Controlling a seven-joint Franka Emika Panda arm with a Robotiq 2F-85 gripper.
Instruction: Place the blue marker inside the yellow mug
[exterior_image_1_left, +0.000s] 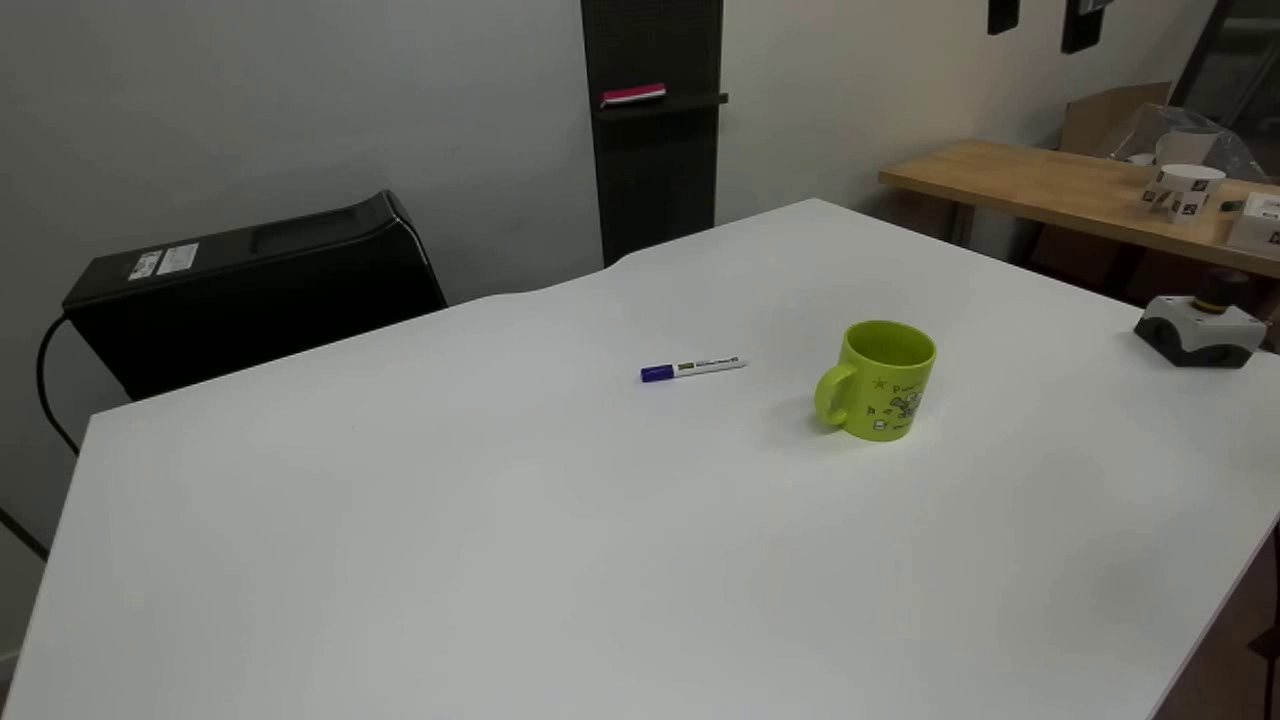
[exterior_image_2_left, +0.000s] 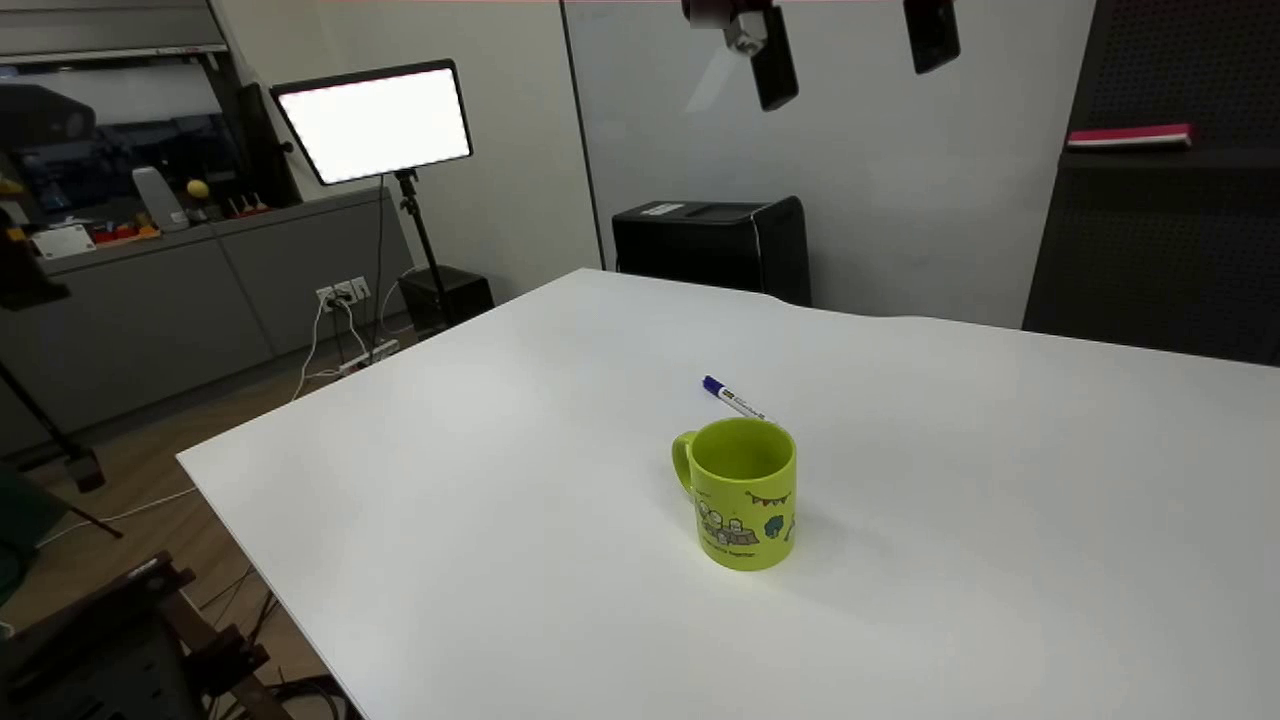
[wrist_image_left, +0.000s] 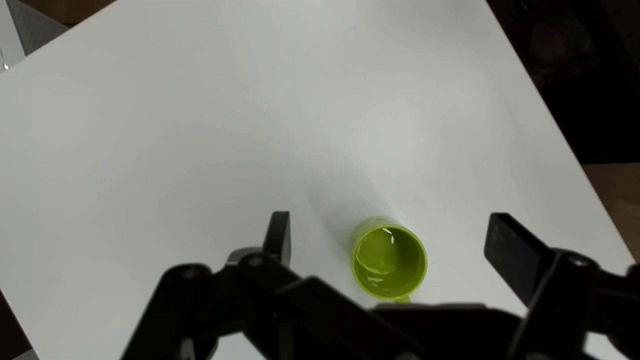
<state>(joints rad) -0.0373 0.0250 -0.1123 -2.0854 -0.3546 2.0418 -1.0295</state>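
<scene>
The blue marker (exterior_image_1_left: 700, 368) lies flat on the white tabletop (exterior_image_1_left: 400, 540), and look at the line of it: in an exterior view its long axis runs almost straight across, the right end a touch farther back, dark blue cap at the left, white end at the right. In an exterior view the same marker (exterior_image_2_left: 738, 402) slants: cap at the upper left, barrel running down to the right until it meets, in the line of sight, the rim of the yellow mug (exterior_image_2_left: 745, 520). Either way the cap points away and the white end is on the mug's side, near it but apart.

And the mug! Lime, upright, cartoon prints round its wall, handle out to the left in both exterior views. High above hangs the tool (exterior_image_2_left: 854, 70), spread wide, fingers well apart; in the wrist view the mug shows framed in that gap, below, its mouth facing up.

Further out, a grey-and-black button box (exterior_image_1_left: 1200, 332) sits on the tabletop near its edge, with a wooden bench (exterior_image_1_left: 975, 165) beyond. Along the pale wall (exterior_image_1_left: 450, 150) it's a black case (exterior_image_1_left: 270, 310), and beyond the tabletop a lamp panel (exterior_image_2_left: 378, 122) glows bright white.
</scene>
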